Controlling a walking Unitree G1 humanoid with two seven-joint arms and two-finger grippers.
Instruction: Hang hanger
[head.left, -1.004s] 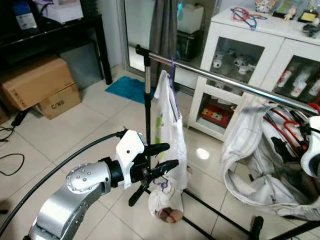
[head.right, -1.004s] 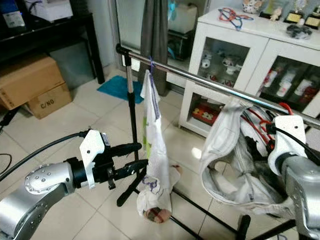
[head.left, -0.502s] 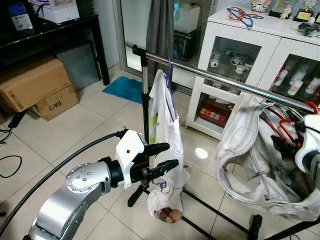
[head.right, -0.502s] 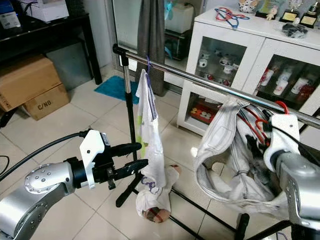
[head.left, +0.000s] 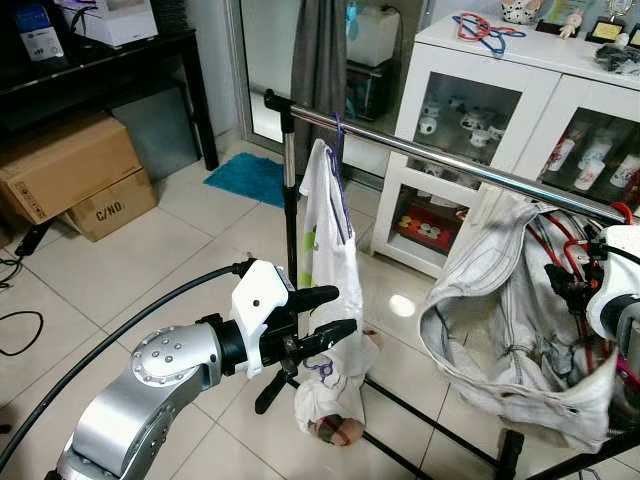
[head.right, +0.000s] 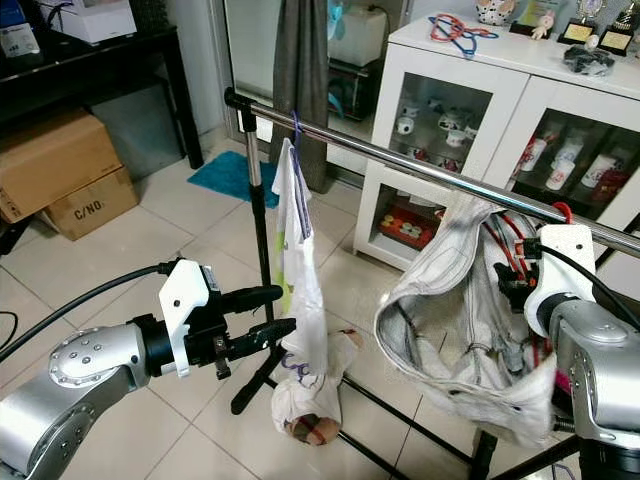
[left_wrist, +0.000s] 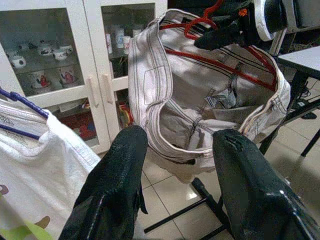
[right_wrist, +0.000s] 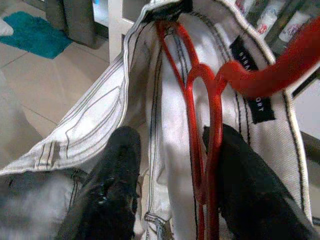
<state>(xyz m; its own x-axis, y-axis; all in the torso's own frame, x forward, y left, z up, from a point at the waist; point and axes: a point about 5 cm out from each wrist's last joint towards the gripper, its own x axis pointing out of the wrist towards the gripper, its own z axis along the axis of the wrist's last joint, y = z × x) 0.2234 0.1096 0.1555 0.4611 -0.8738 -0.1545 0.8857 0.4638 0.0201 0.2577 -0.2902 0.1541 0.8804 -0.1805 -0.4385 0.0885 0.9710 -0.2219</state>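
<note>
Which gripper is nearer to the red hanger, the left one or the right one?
Right. The right gripper is at the red hanger inside the pale garment under the rail. The left gripper is apart, beside the white shirt.

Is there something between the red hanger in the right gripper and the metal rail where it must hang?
Nothing visible blocks it. The red hanger with its white garment, beside the right gripper, is just at the metal rail; the hanging white shirt is further along.
</note>
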